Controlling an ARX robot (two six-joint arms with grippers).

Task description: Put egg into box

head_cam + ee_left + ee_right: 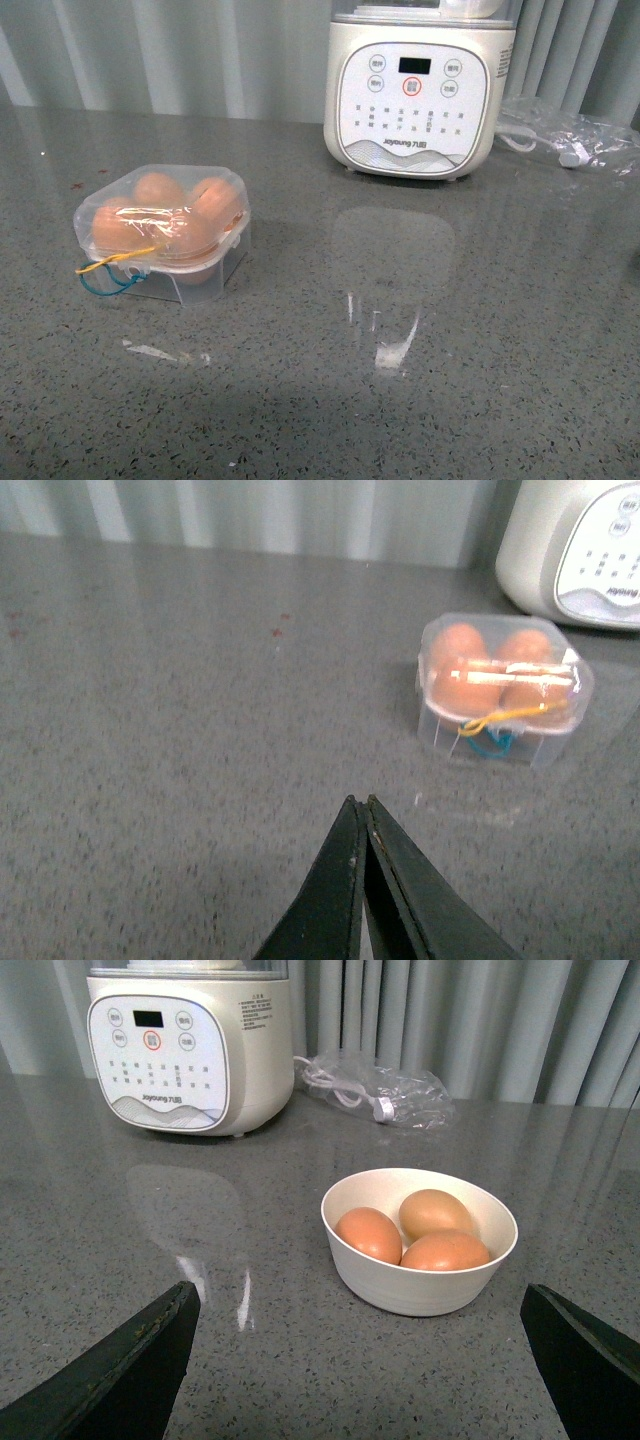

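Note:
The box (165, 232) is a small clear plastic case on the left of the grey counter, lid down, with several orange-brown eggs (157, 189) inside and yellow and blue loops at its front. In the left wrist view the box (505, 687) lies ahead of and well apart from my left gripper (358, 802), which is shut on nothing. Three more eggs (371, 1234) lie in a white bowl (420, 1293). My right gripper (360, 1295) stands open just short of that bowl, one finger (140, 1355) out to each side. Neither arm shows in the front view.
A big white kitchen appliance with buttons (418, 88) stands at the back of the counter. Beside it lies a clear plastic bag with a white cable (570, 135). A grey curtain hangs behind the counter.

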